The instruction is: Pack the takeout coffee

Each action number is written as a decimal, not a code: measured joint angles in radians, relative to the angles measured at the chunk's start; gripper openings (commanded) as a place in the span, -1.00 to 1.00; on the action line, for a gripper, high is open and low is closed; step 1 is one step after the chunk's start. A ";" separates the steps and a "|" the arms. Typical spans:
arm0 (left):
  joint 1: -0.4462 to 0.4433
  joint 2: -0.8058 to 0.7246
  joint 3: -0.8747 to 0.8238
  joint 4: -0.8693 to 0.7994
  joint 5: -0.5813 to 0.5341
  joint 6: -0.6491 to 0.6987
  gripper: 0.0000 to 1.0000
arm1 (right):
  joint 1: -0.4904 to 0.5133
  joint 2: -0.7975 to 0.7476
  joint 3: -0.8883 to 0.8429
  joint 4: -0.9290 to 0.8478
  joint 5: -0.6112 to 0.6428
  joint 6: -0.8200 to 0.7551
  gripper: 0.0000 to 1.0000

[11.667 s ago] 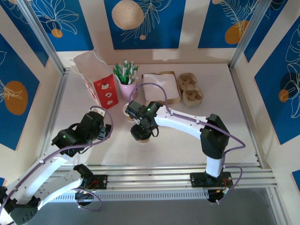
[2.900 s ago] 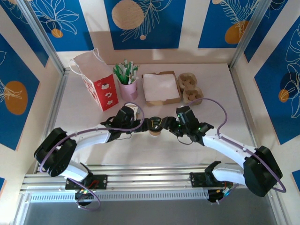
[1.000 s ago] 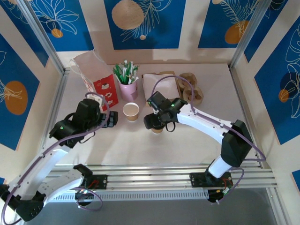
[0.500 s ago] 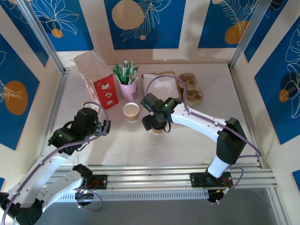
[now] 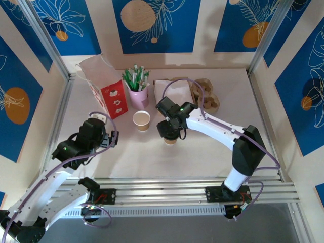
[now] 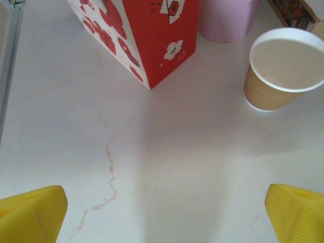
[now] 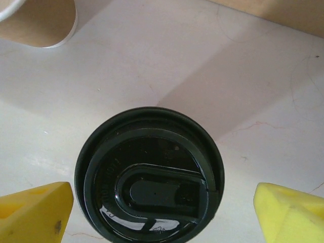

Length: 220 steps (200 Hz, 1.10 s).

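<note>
A kraft-brown takeout coffee cup (image 5: pixel 170 140) with a black lid (image 7: pixel 149 174) stands upright on the table, mid-front. My right gripper (image 5: pixel 169 129) hovers right over it, open. Its yellow fingertips (image 7: pixel 33 212) flank the lid on both sides without clamping it. A second kraft cup (image 5: pixel 142 120) with a white rim stands open and lidless to the left; the left wrist view has it at upper right (image 6: pixel 286 68). My left gripper (image 5: pixel 109 138) is open and holds nothing, high over bare table to the left of that cup.
A red-and-white paper bag (image 5: pixel 106 87) stands at the back left. A pink cup of green-and-white sticks (image 5: pixel 137 91) is beside it. Further right are a napkin box (image 5: pixel 169 93) and a brown pulp cup carrier (image 5: pixel 206 97). Metal rails line the near edge.
My left arm has drawn back toward the near left, away from the open cup. The right gripper stays over the lidded cup, shifted slightly toward the back, jaws a little wider.
</note>
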 measured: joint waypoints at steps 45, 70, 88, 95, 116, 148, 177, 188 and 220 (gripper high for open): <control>0.000 0.000 -0.001 0.010 0.000 0.000 1.00 | -0.001 0.041 -0.002 0.008 -0.010 0.000 0.85; 0.005 0.006 -0.001 0.010 0.000 0.001 1.00 | -0.006 0.042 -0.008 0.015 -0.018 0.000 0.79; 0.006 0.010 -0.003 0.013 0.001 0.001 1.00 | -0.008 0.042 -0.015 0.015 -0.026 -0.001 0.73; 0.007 0.011 -0.003 0.015 0.001 0.001 1.00 | -0.010 0.042 -0.016 0.016 -0.027 -0.002 0.71; 0.008 0.013 -0.003 0.017 0.002 0.001 1.00 | -0.013 0.042 -0.018 0.016 -0.035 -0.003 0.66; 0.011 0.013 -0.003 0.017 0.008 0.001 1.00 | -0.013 0.042 -0.023 0.024 -0.048 -0.003 0.53; 0.012 0.016 -0.003 0.018 0.009 0.001 1.00 | -0.017 0.041 -0.024 0.024 -0.051 -0.003 0.47; 0.013 0.018 -0.004 0.020 0.009 0.001 1.00 | -0.019 0.040 -0.026 0.024 -0.052 -0.003 0.44; 0.013 0.019 -0.005 0.024 0.010 0.001 1.00 | -0.043 0.007 -0.059 0.034 -0.067 -0.003 0.38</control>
